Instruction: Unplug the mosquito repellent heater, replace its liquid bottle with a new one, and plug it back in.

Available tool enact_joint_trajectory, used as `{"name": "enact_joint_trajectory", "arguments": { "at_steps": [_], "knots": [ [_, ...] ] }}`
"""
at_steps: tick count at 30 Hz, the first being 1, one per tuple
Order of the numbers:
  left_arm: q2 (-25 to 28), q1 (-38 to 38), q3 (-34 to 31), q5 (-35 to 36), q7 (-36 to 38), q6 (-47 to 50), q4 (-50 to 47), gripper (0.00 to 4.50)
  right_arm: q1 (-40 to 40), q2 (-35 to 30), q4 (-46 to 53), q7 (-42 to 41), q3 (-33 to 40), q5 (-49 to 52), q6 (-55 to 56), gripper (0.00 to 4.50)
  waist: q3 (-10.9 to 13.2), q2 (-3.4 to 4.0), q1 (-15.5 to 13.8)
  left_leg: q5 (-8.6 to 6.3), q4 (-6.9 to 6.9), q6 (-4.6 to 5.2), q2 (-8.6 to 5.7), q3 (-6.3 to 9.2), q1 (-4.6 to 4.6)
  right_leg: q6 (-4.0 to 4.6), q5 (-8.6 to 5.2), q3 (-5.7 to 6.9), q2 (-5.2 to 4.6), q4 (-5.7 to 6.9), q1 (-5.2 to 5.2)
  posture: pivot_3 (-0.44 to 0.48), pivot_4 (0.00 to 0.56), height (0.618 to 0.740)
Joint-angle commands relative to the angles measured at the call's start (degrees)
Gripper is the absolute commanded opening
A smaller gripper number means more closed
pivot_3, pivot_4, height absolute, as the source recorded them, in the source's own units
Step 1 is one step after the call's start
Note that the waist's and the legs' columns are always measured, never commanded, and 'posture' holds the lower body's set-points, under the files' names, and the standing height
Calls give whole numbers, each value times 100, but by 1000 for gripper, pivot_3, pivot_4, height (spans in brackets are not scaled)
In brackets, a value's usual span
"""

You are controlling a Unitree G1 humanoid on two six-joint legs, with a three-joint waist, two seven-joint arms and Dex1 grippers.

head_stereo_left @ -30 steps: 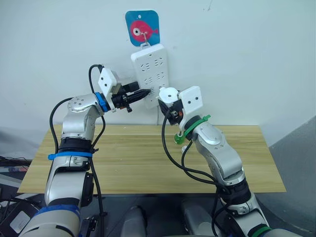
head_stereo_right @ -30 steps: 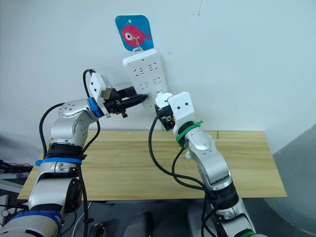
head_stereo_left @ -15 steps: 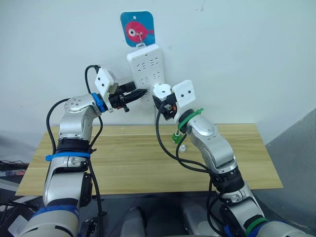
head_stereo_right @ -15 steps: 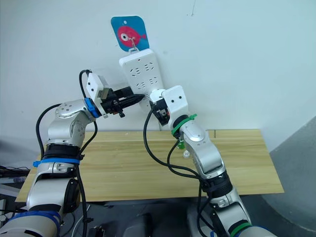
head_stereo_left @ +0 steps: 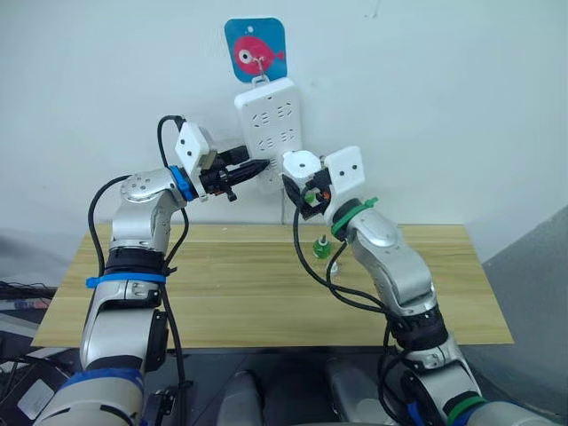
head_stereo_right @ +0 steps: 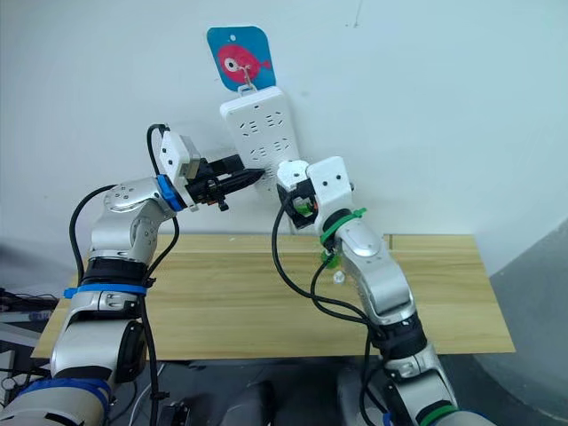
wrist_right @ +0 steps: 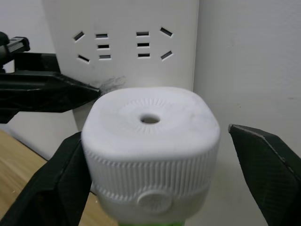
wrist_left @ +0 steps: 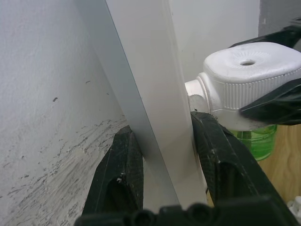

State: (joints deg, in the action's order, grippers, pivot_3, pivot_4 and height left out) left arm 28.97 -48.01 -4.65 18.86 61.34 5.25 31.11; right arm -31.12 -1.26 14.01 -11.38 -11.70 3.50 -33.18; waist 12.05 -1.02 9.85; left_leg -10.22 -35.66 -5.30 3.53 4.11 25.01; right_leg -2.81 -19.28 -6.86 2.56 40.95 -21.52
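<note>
On the near side lies the wooden table (head_stereo_left: 222, 293), with a small green bottle (head_stereo_left: 323, 248) standing on it toward the far edge, partly behind the right arm; whether that is the old or the new bottle cannot be told.

Above the far edge of the table, the right gripper (wrist_right: 155, 155) surrounds the mosquito repellent heater (wrist_right: 151, 129). In the right wrist view one finger lies against the heater's left flank while the other stands apart from its right flank, so the fingers are spread and do not clamp it. A green liquid bottle (wrist_left: 256, 141) hangs from the heater's underside.

Further back, the heater sits against the lower right part of the white power strip (head_stereo_left: 269, 120), which hangs from a hook on the wall under a blue card with a red fish (head_stereo_left: 256, 51). The left wrist view shows its neck pressed to the strip's face, so it looks plugged in or very nearly so; the prongs are hidden. The left gripper (wrist_left: 164, 155) pinches the strip's lower left edge, one finger behind and one in front, steadying it.

Judging by this, the work is at either end of the job: the heater with a bottle is at the socket, either about to be pulled or just pushed home. With the right fingers slack around it, release after plugging in seems slightly likelier, but that is only a guess.
</note>
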Motion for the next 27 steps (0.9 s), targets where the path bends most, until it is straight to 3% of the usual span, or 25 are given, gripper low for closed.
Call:
{"name": "enact_joint_trajectory", "arguments": {
  "at_steps": [1, 4, 10, 14, 21, 24, 27],
  "knots": [
    [170, -247, -352, -212, -749, -338, 300, 1367, 220, -200, 849, -219, -38, 132, -282, 4500, 0, 0, -6, 0, -1, 0, 1, -1, -1, 0, 0, -2, 0, 1, 1, -175, 165, 732],
    [205, -338, -463, -169, -920, -424, 508, 1367, 378, -354, 1232, -401, -111, 266, -546, 4500, 0, 0, -3, 0, -3, 0, 2, -7, -5, -1, 0, -6, 2, 1, 2, -175, 165, 732],
    [402, -392, -535, -323, -1266, -847, 748, 3303, 543, -471, 1596, -555, -190, 438, -869, 4500, 3, -4, 1, 1, 4, 1, 5, -15, -3, -1, -1, -15, 6, 6, -13, -165, 166, 732],
    [648, -167, -615, -319, -1215, -838, 548, 3303, 565, -520, 1686, -629, -255, 512, -967, 4500, 3, -4, 72, 4, 1, 2, 14, -19, -5, 2, 1, -21, 12, 14, -18, -164, 165, 732],
    [1272, 941, -889, -151, -1187, -445, -680, 3303, 523, -794, 1797, -1093, -489, 697, -838, 4500, 3, -4, 251, 13, 74, -10, 31, -43, -13, 8, 3, -38, 19, 18, -61, -146, 163, 732],
    [1581, 1966, -1120, 243, -863, 179, -1877, 3338, 461, -818, 1717, -1196, -563, 721, -722, 3936, 3, -4, 228, 14, 88, -11, 38, -40, -7, 18, -3, -32, 22, 17, -71, -112, 162, 732],
    [1872, 3082, -1429, 874, -574, 1030, -3287, 3338, 393, -822, 1599, -1297, -638, 738, -571, 2859, 4, -8, 109, 13, 99, -13, 21, -50, -2, 36, -7, -32, -1, 7, -70, -76, 162, 732]
  ]
}}
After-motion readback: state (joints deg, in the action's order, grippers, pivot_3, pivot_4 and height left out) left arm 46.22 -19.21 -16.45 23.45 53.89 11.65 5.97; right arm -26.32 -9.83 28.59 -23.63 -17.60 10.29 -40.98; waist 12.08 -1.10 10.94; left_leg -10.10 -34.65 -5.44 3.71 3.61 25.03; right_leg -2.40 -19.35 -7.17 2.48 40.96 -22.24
